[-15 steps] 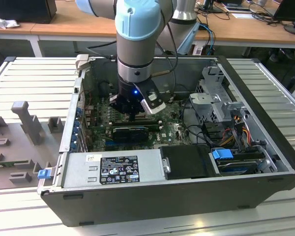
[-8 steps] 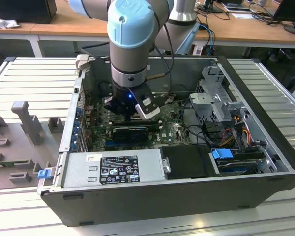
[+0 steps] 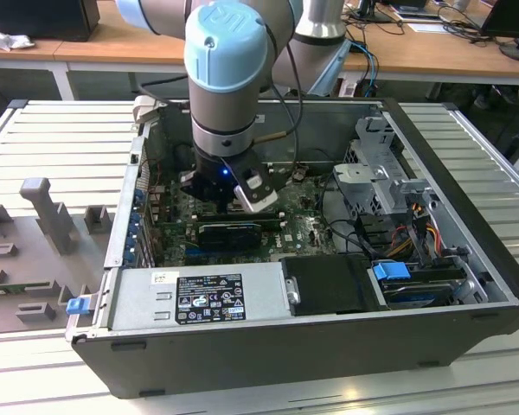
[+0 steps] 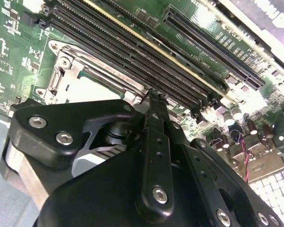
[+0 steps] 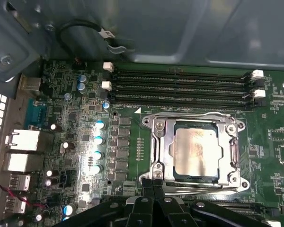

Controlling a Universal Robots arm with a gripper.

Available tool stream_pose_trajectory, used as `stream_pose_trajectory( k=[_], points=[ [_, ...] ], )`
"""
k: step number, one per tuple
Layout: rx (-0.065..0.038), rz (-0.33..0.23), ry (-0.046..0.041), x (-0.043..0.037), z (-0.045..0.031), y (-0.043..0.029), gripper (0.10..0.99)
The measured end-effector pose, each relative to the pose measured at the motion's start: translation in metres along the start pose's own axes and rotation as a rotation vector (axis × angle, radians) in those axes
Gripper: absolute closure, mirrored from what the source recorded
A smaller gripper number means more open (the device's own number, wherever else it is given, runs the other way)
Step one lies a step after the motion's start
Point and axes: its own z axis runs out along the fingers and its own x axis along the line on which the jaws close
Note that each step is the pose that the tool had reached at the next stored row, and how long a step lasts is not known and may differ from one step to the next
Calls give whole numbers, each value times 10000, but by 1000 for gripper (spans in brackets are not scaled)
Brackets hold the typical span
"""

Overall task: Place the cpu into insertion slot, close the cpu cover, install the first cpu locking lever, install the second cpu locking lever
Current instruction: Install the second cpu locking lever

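Observation:
The cpu (image 5: 197, 151) lies flat in the insertion slot (image 5: 157, 166), its pale metal top showing through the window of the cpu cover (image 5: 163, 142), which is folded down over it. Thin wire levers (image 5: 189, 115) run along two sides of the cover. My gripper (image 5: 153, 182) is shut, its two black fingers pressed together with nothing seen between them, tips right at the socket's edge. In the second wrist view the gripper (image 4: 154, 101) stands over the socket (image 4: 80, 80), hiding much of it. In the exterior view the gripper (image 3: 242, 194) reaches down inside the computer case (image 3: 467, 186).
Long black memory slots (image 5: 180, 87) run beside the socket. Capacitors (image 5: 99, 139) and rear ports (image 5: 21, 142) sit on the green board (image 5: 274, 137). A black card (image 3: 229, 232), the power supply (image 3: 199, 298), cables (image 3: 415, 225) and a drive cage (image 3: 376, 181) crowd the case.

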Motion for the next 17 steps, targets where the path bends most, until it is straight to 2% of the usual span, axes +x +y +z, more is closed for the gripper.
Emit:
stream_pose_trajectory(
  k=[2,11,13,15,17],
  points=[
    [-48,-4,0,3,8,-2,980],
    [-486,-45,-9,40,106,-23,980],
    [-495,-47,-11,40,105,-23,980],
    [-503,-48,-13,39,45,-8,980],
    [-506,-46,-11,40,-84,22,980]
  ],
)
